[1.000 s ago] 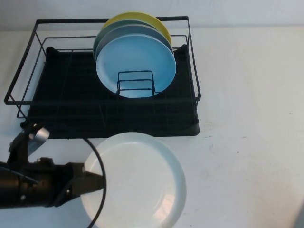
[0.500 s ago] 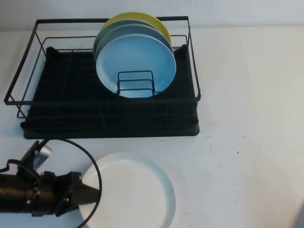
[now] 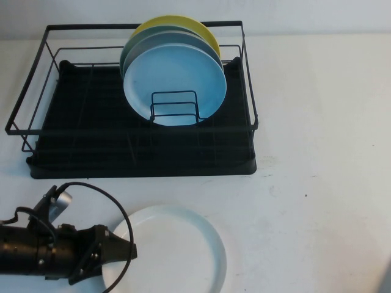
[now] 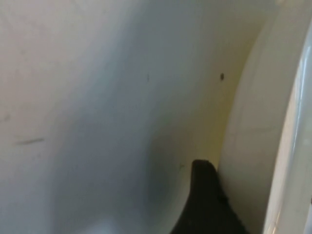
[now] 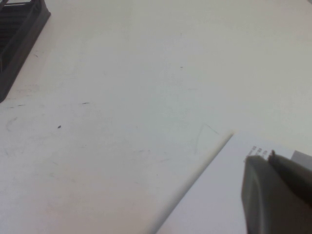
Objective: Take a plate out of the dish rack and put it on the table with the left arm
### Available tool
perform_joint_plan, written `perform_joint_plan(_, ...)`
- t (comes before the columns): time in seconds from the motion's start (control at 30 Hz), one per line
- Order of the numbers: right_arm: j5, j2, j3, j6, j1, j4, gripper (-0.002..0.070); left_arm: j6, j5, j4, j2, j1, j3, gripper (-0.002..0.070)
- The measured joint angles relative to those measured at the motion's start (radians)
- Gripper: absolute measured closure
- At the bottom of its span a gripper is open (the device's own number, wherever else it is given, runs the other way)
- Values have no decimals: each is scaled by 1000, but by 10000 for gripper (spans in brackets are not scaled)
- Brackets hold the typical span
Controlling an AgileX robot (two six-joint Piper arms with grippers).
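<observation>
Since half a second ago the round white, faintly bluish plate has sunk a little nearer and now looks flat on the broad white speckled table, and the black left arm with its grey metal segment has shifted slightly right. The table fills the scene; a pale wall strip runs along the far edge. On the far left stands the rectangular black wire dish rack with its black tray base, and four plates lean upright in its right half: a sky-blue plate in front, a grey-blue plate behind it, then a green one, a yellow plate farthest. The white plate sits just near of the rack, apart from it. The left arm lies low at the near left, reaching rightward, a black cable looping above it. The left gripper meets the plate's left rim; whether it clamps cannot be told. In the left wrist view one dark fingertip rests beside the rim. The right gripper hangs over bare table on the right, closed.
</observation>
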Motion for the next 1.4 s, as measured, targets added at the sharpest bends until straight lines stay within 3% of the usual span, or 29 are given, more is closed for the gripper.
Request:
perform_joint_plan(0.17, 0, 0, 0, 0, 0, 0, 696, 57, 3, -75, -5, 0, 0, 261)
perform_joint_plan(0.33, 0, 0, 0, 0, 0, 0, 696, 99, -11, -124, -95, 0, 0, 277)
perform_joint_plan(0.6, 0, 0, 0, 0, 0, 0, 696, -8, -111, 71, -254, 0, 0, 317)
perform_joint_plan(0.67, 0, 0, 0, 0, 0, 0, 696, -23, -146, 101, -319, 0, 0, 360)
perform_joint_plan(0.8, 0, 0, 0, 0, 0, 0, 696, 4, -236, 120, -514, 0, 0, 569)
perform_joint_plan(0.87, 0, 0, 0, 0, 0, 0, 696, 41, -291, 123, -660, 0, 1, 632)
perform_joint_plan(1.1, 0, 0, 0, 0, 0, 0, 696, 83, -498, 190, -1207, 0, 21, 675)
perform_joint_plan(1.2, 0, 0, 0, 0, 0, 0, 696, -4, -500, 305, -1375, 0, 60, 676)
perform_joint_plan(1.4, 0, 0, 0, 0, 0, 0, 696, -369, -383, 604, -1465, 0, 102, 677)
